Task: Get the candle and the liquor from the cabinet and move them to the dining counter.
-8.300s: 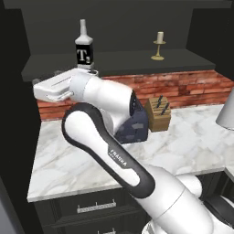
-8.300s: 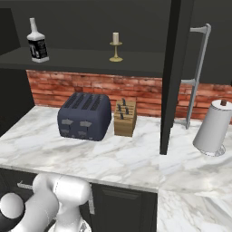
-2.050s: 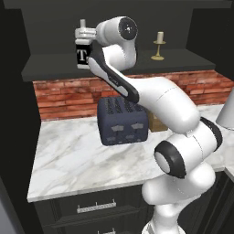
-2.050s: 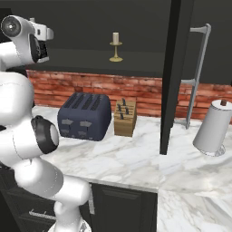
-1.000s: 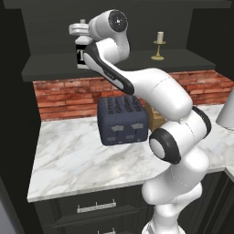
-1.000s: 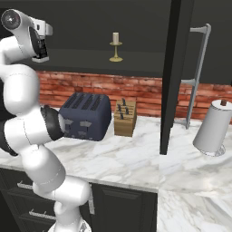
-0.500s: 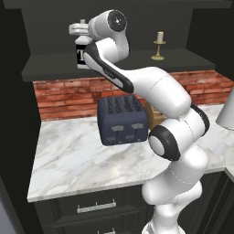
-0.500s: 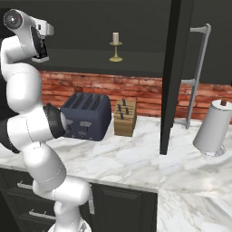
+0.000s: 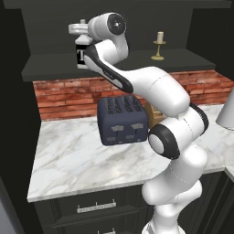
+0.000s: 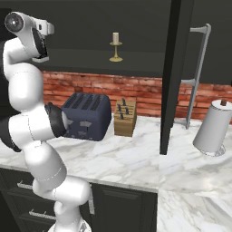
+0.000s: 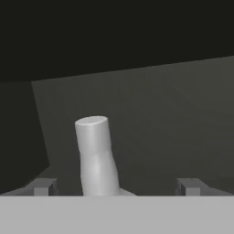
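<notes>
The gripper (image 11: 116, 186) is up at the cabinet (image 9: 50, 68) shelf w/ its jaws spread wide and nothing held; in the hand view the two grey tips stand well apart, and the liquor (image 11: 95, 155) neck rises between them, closer to the tip at 8 o'clock than the one at 4. To do this step well I'd say: centre the neck between the tips first, then drop lower so the pads close on the square body, not the stopper (a round, smooth neck would likely twist or slip), squeeze, lift straight up to clear the shelf, then back out. Mind the shelf's dark back wall and the bottle's lean in that view, which may just be the hand's roll. From the left base view the liquor (image 9: 82, 51) sits at the shelf's 9 o'clock end, partly hidden by the white wrist; white glossy body, black label, pale grey neck, prob. glass-hard and slick. The candle (image 10: 116, 46) stands well apart from the bottle toward the other end of the shelf, cream stub in a thin gold stick w/ flared round base, light and tippy by my guess. Below: matte navy toaster (image 9: 122, 119), wooden knife block (image 10: 124, 117), rough red brick wall (image 10: 149, 93), veined marble worktop (image 9: 68, 155). Dining counter isn't something I can pick out from here.
</notes>
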